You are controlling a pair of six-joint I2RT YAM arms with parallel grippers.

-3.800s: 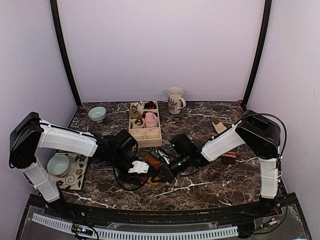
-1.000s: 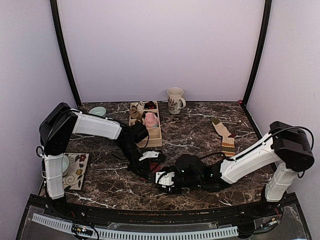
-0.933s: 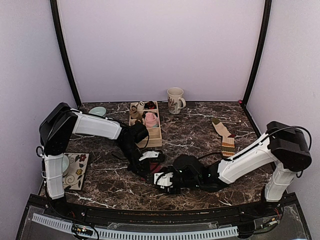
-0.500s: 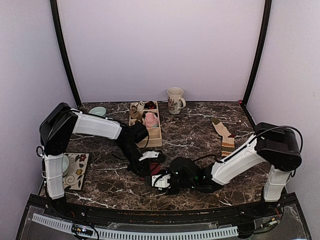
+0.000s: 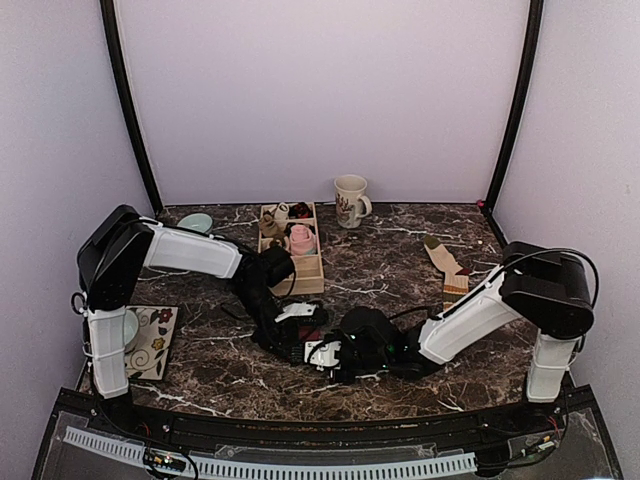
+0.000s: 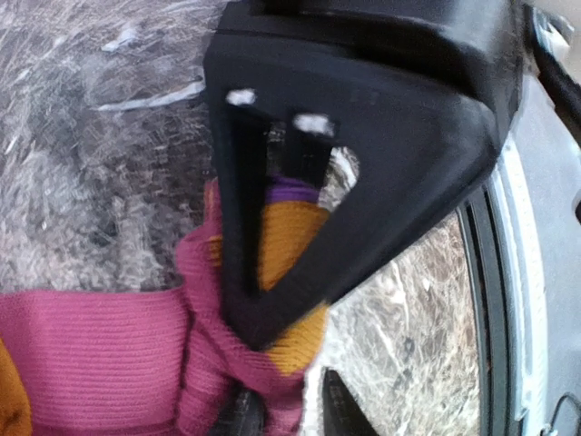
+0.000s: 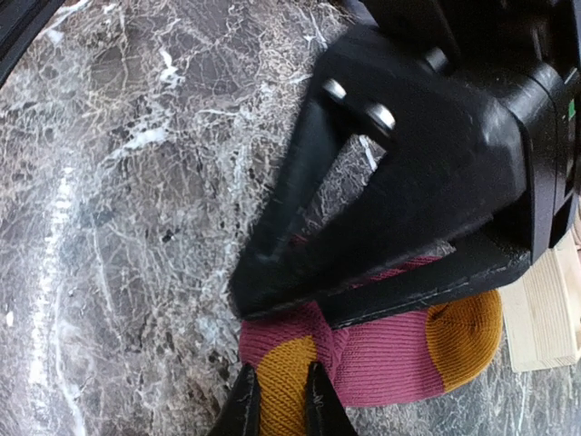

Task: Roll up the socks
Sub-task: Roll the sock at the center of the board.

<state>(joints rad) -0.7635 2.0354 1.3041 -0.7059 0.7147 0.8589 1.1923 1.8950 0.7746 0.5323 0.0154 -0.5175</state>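
The sock (image 7: 381, 354) lies near-centre on the table (image 5: 400, 260). The right gripper (image 7: 279, 404) pinches its orange patch and the left gripper (image 6: 289, 413) opens at the maroon fold. Rolling well likely needs even tension, without tugging apart.

Top cam: soft, even light coming from overhead; walls glowing pale lilac, no glare. Arms throwing only faint shadows on marble table (image 5: 400, 250); detail at centre going muddy, dark on dark.

Left wrist cam: dimmer. Marble at 10 o'clock smearing, out of focus. Striped sock (image 6: 82, 336) at 8 o'clock showing knit ribs clearly. Pale strip at 3 o'clock washing out.

Right wrist cam: brighter, marble veins at 9 o'clock resolving crisp. Shadow falling across sock at 5 o'clock; bottom edge blurring.
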